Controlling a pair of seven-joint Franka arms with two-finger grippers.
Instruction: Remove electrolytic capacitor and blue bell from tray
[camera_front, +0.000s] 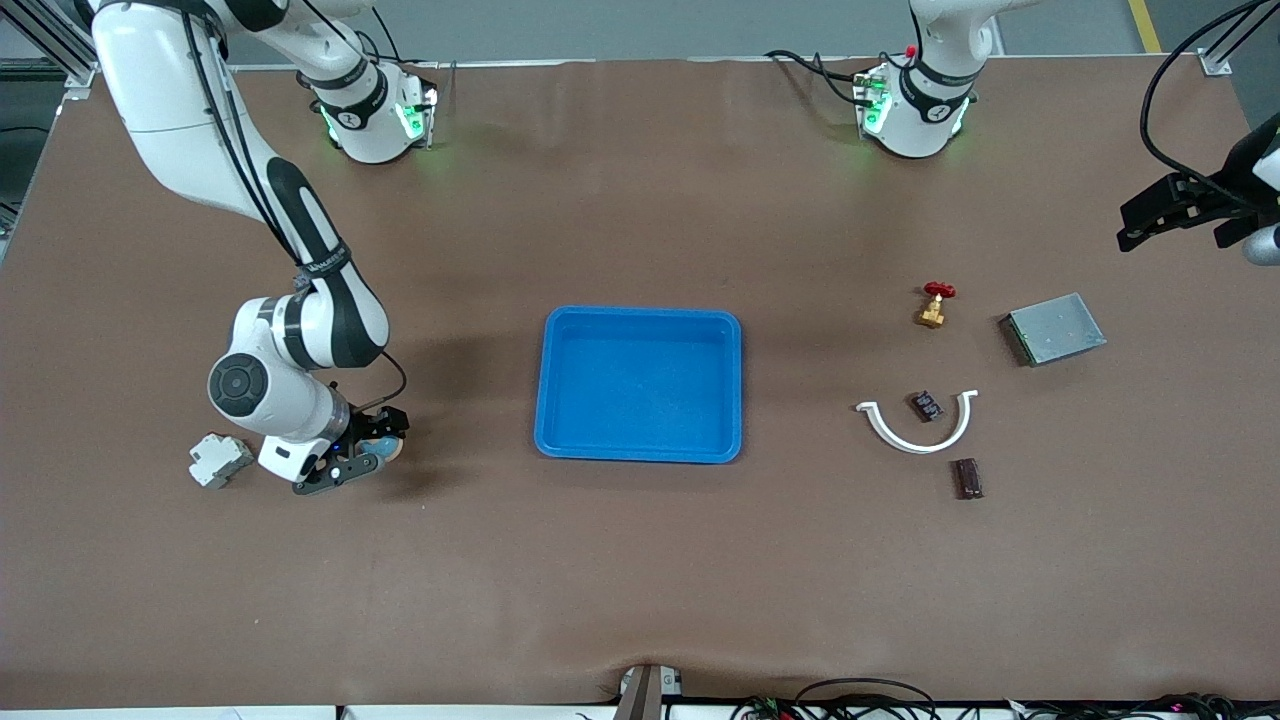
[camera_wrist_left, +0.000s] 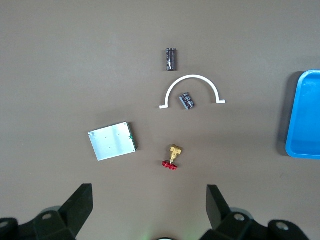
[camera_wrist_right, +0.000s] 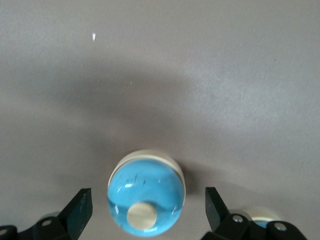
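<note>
Progress: you can judge both removals done; the tray holds nothing, and what is left is at most to draw the arms away
Electrolytic capacitor: dark cylinder lying on the table toward the left arm's end, nearest the front edge of that group, well apart from the tray
Blue bell: on the table toward the right arm's end, well apart from the tray, sitting between the fingers with a gap at each side
Right gripper: low over the bell, claw spread, pinching nothing
White block: just beside the right gripper, toward the table's end edge
Tray: bright blue, mid-table, empty as far as you can see
White arc: near the capacitor, a small dark part inside its curve
Red-handled valve: farther from the front edge
Grey metal box: beside the valve, contents not visible
Left gripper: waiting high over the table's end, claw spread, empty
</note>
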